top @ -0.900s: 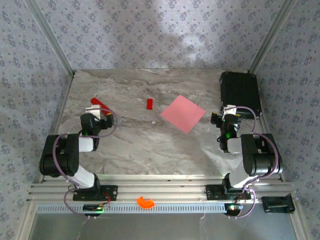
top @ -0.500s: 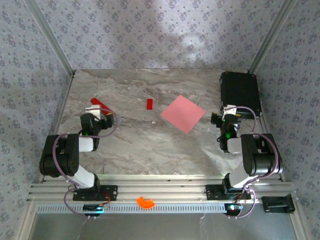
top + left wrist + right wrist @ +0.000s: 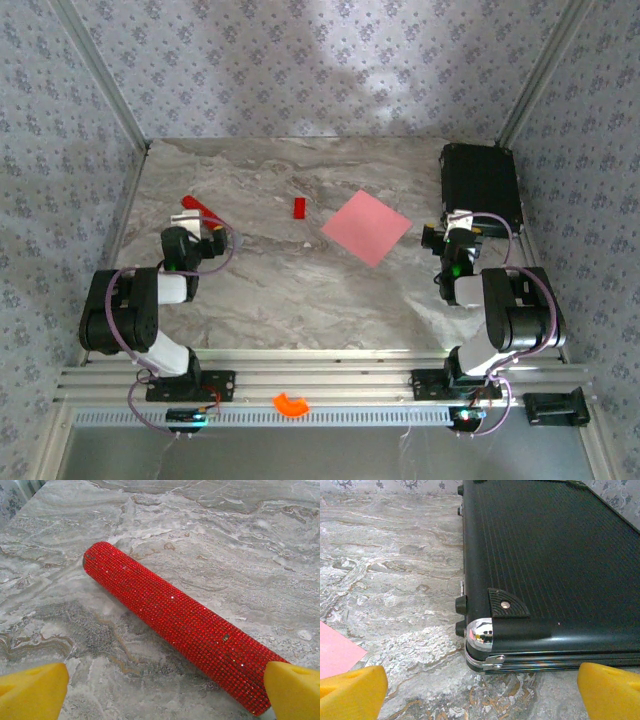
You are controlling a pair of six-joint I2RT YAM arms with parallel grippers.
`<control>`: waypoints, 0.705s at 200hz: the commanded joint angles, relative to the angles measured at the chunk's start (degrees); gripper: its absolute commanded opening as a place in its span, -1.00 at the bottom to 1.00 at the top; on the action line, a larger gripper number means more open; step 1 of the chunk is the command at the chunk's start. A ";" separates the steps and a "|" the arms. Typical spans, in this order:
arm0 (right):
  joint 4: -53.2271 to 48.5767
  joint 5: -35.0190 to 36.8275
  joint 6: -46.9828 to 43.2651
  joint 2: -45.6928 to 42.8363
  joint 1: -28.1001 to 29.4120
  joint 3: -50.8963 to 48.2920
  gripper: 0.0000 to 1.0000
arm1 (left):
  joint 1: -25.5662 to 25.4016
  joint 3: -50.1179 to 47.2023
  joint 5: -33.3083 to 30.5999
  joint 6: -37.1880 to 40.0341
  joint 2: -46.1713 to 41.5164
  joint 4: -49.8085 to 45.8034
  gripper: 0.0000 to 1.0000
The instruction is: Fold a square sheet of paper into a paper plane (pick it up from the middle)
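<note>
Grey-blue wallpaper with little flowers stands around a grey table [image 3: 280,290] with a swirly marble look. On it, right of the middle and toward the far side, lies the square sheet of salmon-pink paper [image 3: 365,227]. It is flat, turned like a diamond, and nothing touches it. The left gripper [image 3: 162,692] and the right gripper [image 3: 481,692] both have their jaws wide apart and hold nothing. So I think the first step, picking up the sheet, is not yet begun.

I think the right gripper should do it, as it is nearer; one pink corner shows just beside one of its yellow fingers [image 3: 350,692]. It needs to swing left, away from the big black box-shaped case [image 3: 480,185], and come down over the middle of the sheet, not over an edge. Flat paper is hard to get under, so the fingers should press softly and pinch up a little hump. A hard push may make it slide or crumple.

The table looks hard and smooth. The case, at the far right, has fine ribs on its lid, corner pieces that look like rubber and a shiny metal edge. The sheet looks thin, plain and bendy. The long red round stick [image 3: 175,620] in front of the left gripper is covered in tiny sparkly dots. The small red block [image 3: 299,206] sits left of the sheet. The fingers look soft.
</note>
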 commanded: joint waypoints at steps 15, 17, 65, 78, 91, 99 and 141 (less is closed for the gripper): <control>1.16 -0.09 0.31 0.37 -0.44 0.16 0.99 | -0.40 1.30 -0.22 -0.01 0.09 0.28 0.99; 1.18 -0.06 0.28 0.40 -0.48 0.12 0.99 | -0.40 1.31 -0.19 -0.02 0.11 0.24 0.99; 1.26 -0.02 0.29 0.40 -0.40 0.04 0.98 | -0.45 1.26 -0.19 -0.05 0.17 0.23 0.99; 1.51 0.04 0.16 0.25 -0.30 -0.08 0.99 | -0.41 1.34 -0.21 -0.06 0.15 0.19 1.00; 2.37 0.26 -0.78 0.06 0.46 -0.56 0.99 | -0.06 1.33 0.30 -0.23 0.17 0.15 0.99; 3.40 0.26 -1.53 -0.09 1.06 -1.13 0.98 | 1.40 1.13 3.36 -0.89 0.13 0.61 1.00; 6.32 0.35 -2.34 -3.05 1.85 -4.04 0.98 | 1.34 -0.18 6.97 0.64 -2.56 0.96 0.99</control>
